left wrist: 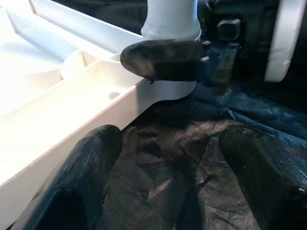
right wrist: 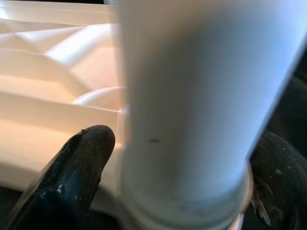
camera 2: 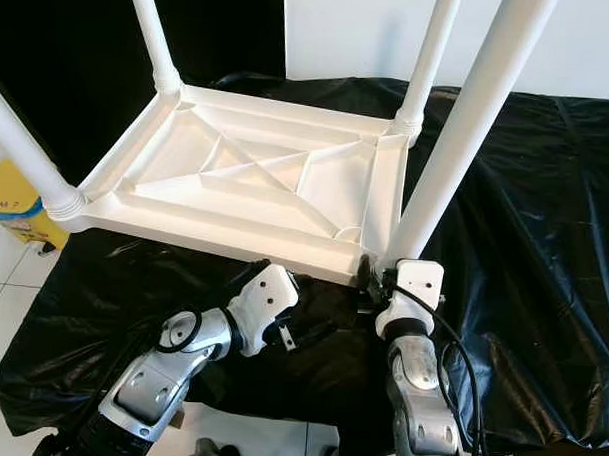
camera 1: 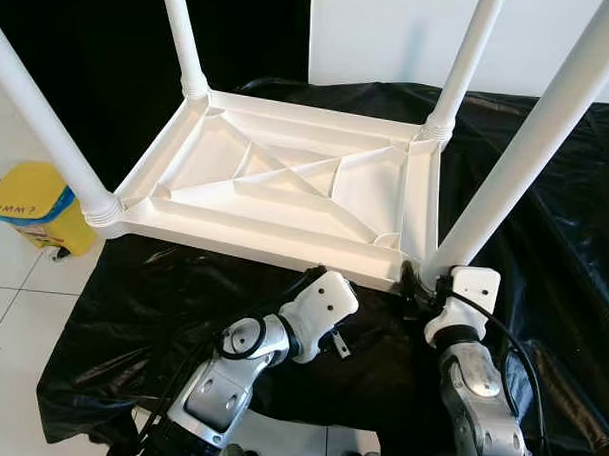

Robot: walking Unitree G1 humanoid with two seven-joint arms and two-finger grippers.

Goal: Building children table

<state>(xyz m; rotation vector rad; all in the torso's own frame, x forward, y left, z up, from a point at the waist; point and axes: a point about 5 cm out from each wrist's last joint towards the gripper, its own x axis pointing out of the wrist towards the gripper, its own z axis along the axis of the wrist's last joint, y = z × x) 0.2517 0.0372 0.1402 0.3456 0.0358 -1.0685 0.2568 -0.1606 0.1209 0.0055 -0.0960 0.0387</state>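
Nearest the camera, the left claw (left wrist: 168, 191) rests with its two black fingers (left wrist: 81, 182) spread apart on the black plastic sheet (camera 1: 546, 196), just short of the near rim of the upturned white table top (camera 1: 286, 182). Just beside it, to its right, the right claw (right wrist: 177, 177) stands open around the base of the near right leg (camera 1: 532, 146), one finger (right wrist: 72, 172) on each side of the collar where that leg enters the corner socket. Beyond both claws the table top lies underside up on the sheet-covered worktop, its ribs exposed, with all four legs standing upward. Further off to the left claw's left, a yellow container (camera 1: 35, 209) stands on the tiled floor (camera 1: 12, 308).
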